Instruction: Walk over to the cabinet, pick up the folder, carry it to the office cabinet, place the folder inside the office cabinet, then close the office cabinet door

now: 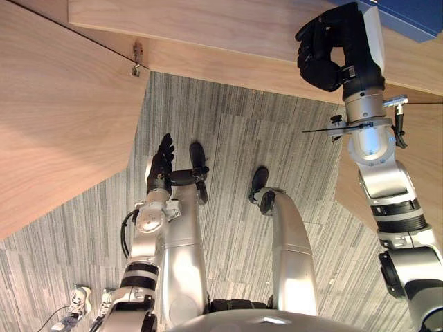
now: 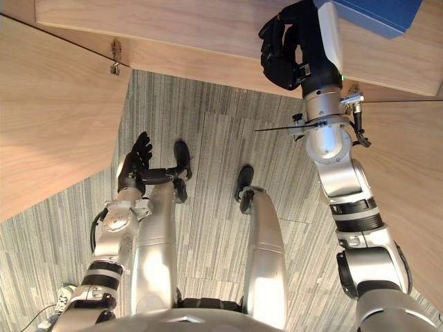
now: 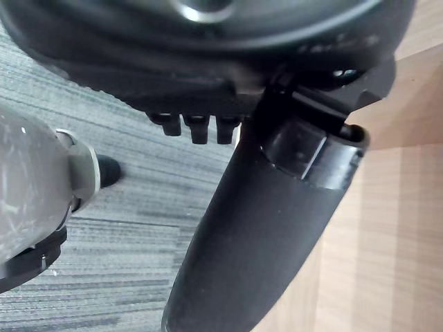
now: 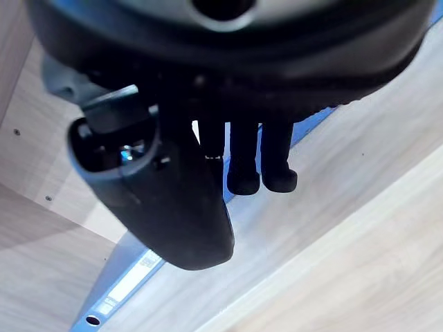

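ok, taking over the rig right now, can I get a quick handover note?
Left hand: open, low at the side, idle.
Right hand: raised at the blue folder; not holding it, how far closed not readable.
Folder lies on a wooden shelf, per the right wrist view. Cabinet door stands open.
Done: robot is at the cabinet.
Left: unclear whether this is pickup or placement; door not yet closed.

Cabinet runs across 12 o'clock. Its open door is at 9–10, w/ hinge at 11 where the door meets the carcass. Folder lies on the cabinet shelf at 1–2. R hand is just beside it, on its L side. Second open door is at 3. Floor is at ctr, in front of the cabinet. L hand is over the floor toward 8, well apart from the folder. Person's shoes are on the floor at 7.
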